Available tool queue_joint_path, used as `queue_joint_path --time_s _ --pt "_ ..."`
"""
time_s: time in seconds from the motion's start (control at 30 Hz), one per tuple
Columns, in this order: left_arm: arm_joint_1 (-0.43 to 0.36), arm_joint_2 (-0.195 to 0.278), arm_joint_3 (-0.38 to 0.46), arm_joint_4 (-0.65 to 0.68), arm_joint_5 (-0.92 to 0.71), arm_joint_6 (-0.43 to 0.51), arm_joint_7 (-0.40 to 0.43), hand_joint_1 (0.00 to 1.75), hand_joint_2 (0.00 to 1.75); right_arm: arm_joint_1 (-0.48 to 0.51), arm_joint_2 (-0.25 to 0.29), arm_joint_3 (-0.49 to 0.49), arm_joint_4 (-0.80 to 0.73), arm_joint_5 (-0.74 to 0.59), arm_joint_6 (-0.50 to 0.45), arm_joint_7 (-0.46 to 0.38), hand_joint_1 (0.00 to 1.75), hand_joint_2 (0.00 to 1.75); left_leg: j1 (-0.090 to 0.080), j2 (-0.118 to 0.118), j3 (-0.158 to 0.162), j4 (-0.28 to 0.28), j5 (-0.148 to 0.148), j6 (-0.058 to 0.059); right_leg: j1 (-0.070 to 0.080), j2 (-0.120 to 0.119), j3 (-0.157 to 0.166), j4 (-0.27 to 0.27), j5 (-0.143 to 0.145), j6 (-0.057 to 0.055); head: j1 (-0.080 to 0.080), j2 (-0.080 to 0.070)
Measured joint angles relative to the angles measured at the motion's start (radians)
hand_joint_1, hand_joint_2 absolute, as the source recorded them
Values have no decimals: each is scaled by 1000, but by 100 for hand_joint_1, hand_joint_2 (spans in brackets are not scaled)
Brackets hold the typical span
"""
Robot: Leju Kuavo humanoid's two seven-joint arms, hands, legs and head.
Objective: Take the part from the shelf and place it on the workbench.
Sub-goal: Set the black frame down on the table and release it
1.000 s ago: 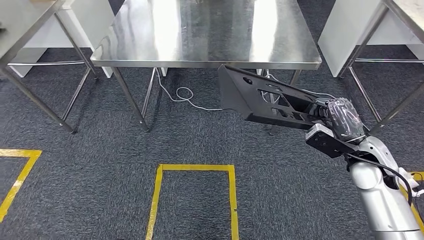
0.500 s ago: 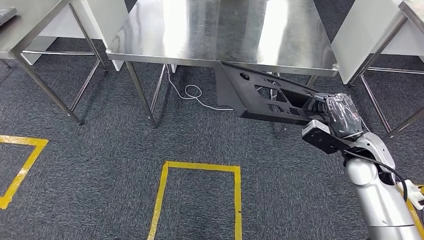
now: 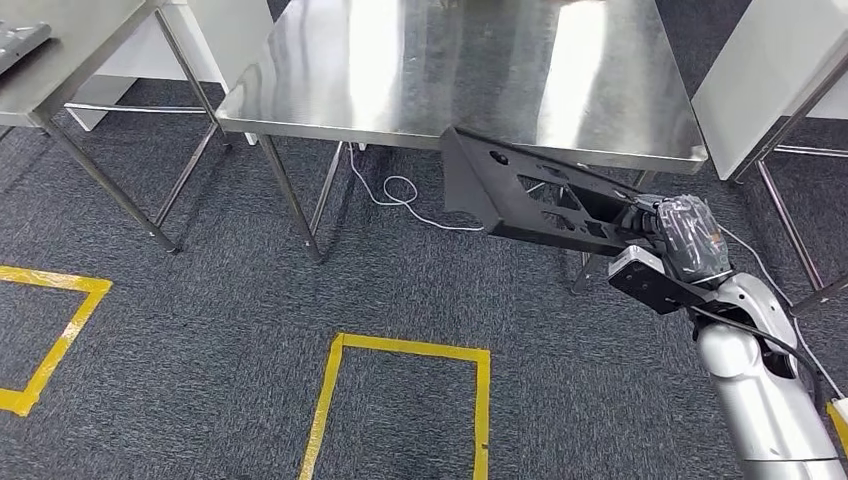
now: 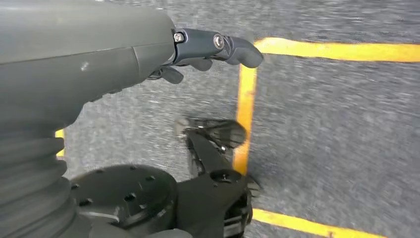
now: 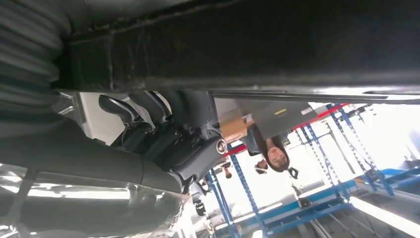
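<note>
Grey carpet point(image 3: 200, 330) marked with yellow tape lines point(image 3: 405, 347) runs under a bare steel workbench point(image 3: 300, 90) straight ahead. From the head view, the right hand point(image 3: 668, 232) (its back wrapped in clear plastic) has its fingers closed round one end of the long black part point(image 3: 520, 195). That part sticks out forward and to the left from the hand, held in the air just in front of the workbench's near edge and not resting on it. In the right wrist view the dark fingers point(image 5: 148, 124) curl against the part's black underside point(image 5: 247, 44). A white cable point(image 3: 395, 195) lies looped on the carpet under the bench. The left hand point(image 4: 198, 47) hangs over the carpet, holding nothing, its fingers loosely apart. Another steel table point(image 3: 60, 50) stands at the far left.
</note>
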Motion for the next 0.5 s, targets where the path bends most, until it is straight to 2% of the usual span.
queue_joint_path --time_s 0.03,0.07,0.13,0.17,0.2,0.23,0.3,0.33,0.37,0.43,0.47,0.5 --pt "-1 0 0 0 0 0 0 0 175 -2 0 0 0 0 0 0 175 175 2 6 -39 61 1 -5 0 0 12 -2 -8 -6 -1 0" --pt "-2 0 0 0 -1 0 0 0 175 -3 0 1 0 0 0 0 175 175 3 12 -89 129 -12 -10 1 -1 25 -4 -18 -11 -3 0" --pt "-1 0 0 0 -1 1 1 0 175 -2 1 3 0 0 0 -1 175 175 4 16 -178 220 -73 -15 6 0 53 -5 -42 -16 -5 0" --pt "1 0 0 0 -1 2 1 0 175 -1 2 4 0 0 0 -1 175 175 3 17 -205 224 -96 -13 8 1 69 -5 -56 -17 -5 0" --pt "3 0 0 0 -1 2 1 0 175 0 2 5 0 0 0 -1 175 175 1 17 -215 197 -97 -6 12 2 86 -6 -70 -17 -5 0" --pt "3 0 0 0 -1 2 2 0 175 0 3 5 0 0 0 -1 175 175 -3 17 -214 147 -69 5 16 2 105 -7 -84 -17 -5 0" --pt "6 4 2 0 -2 2 2 0 175 3 4 6 2 0 0 -1 175 175 -20 11 -196 19 67 40 22 4 136 -12 -112 -16 -2 0" --pt "7 7 3 0 -3 2 3 0 175 4 5 6 2 1 -1 -1 175 175 -28 7 -185 -24 123 54 24 6 147 -18 -125 -13 -1 0" --pt "8 9 4 0 -4 2 4 0 175 6 6 7 3 1 -1 -1 175 175 -36 3 -174 -51 161 63 26 8 160 -24 -131 -9 -2 0" --pt "7 8 5 0 -7 1 5 0 175 7 7 6 2 2 -1 0 175 175 -40 2 -146 -71 157 70 33 10 182 -30 -129 6 -4 0" --pt "6 8 6 0 -8 0 5 0 175 7 6 4 1 2 -2 0 175 175 -39 2 -127 -81 154 75 34 10 182 -12 -121 11 -4 0" --pt "5 7 6 0 -10 -1 4 0 175 6 5 3 0 4 -2 0 175 175 -37 2 -111 -89 148 81 36 10 163 27 -113 16 -4 0"
